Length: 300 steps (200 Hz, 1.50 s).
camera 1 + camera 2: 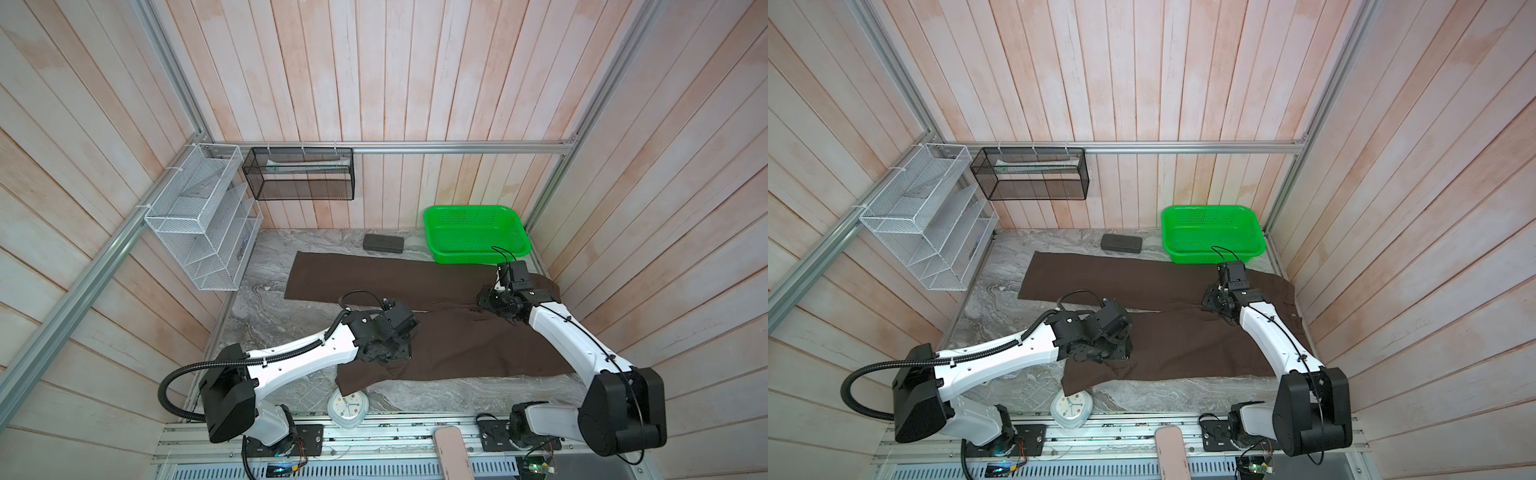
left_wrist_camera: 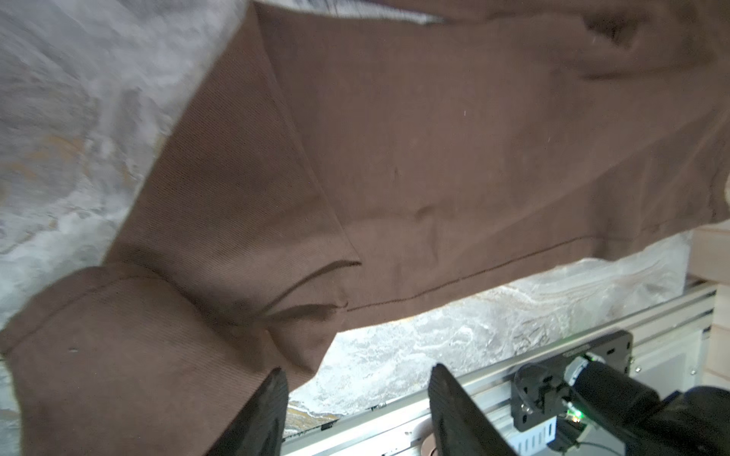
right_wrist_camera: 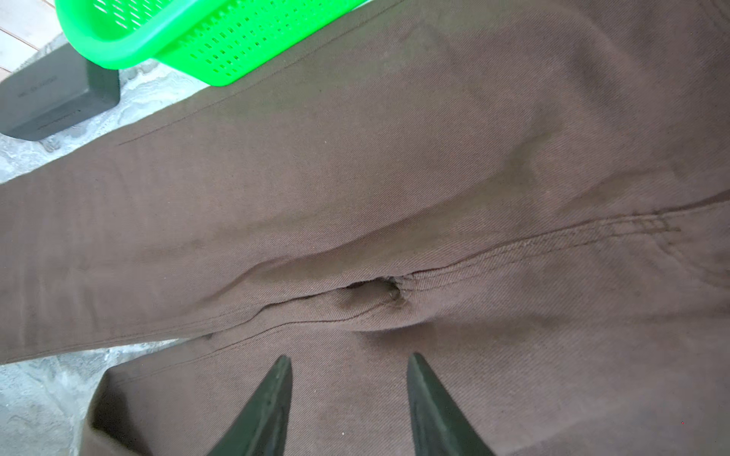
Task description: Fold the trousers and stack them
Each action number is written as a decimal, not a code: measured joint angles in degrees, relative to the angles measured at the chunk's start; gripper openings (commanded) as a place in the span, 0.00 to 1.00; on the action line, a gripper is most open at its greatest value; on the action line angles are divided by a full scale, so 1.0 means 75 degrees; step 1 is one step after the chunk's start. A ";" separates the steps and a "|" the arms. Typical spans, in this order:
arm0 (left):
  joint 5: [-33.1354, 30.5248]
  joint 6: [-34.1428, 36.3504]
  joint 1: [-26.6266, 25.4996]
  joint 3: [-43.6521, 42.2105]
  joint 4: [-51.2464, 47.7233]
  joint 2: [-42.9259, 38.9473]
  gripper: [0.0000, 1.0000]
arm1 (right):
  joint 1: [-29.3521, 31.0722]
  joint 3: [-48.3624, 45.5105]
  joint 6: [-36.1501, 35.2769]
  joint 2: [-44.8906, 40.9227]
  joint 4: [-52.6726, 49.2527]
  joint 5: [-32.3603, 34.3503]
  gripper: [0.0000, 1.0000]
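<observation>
The trousers (image 1: 457,345) lie spread across the counter (image 1: 266,316), waist at its right edge. Left fingers (image 2: 256,414) are spread by the near leg's hem and right fingers (image 3: 260,406) are spread above the crotch; neither grips. Folding looks unstarted. Next, pinch the near leg and lay it onto the far one.

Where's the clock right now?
In both top views the clock sits at the front edge of the table, left of centre, its far edge under the near hem of the trousers.
</observation>
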 measured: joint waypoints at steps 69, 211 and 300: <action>0.0358 0.2008 0.2022 -0.0323 -0.0076 0.0469 0.62 | 0.0000 -0.0044 0.0003 0.0000 0.0009 -0.0006 0.49; 0.2130 0.3337 0.2063 -0.1705 -0.0219 0.0810 0.71 | 0.0093 -0.0093 0.0006 0.0000 0.0006 -0.0006 0.49; 0.1690 0.3625 0.1833 -0.0108 -0.0539 0.0764 0.69 | 0.0102 -0.0099 0.0003 0.0000 0.0000 0.0003 0.49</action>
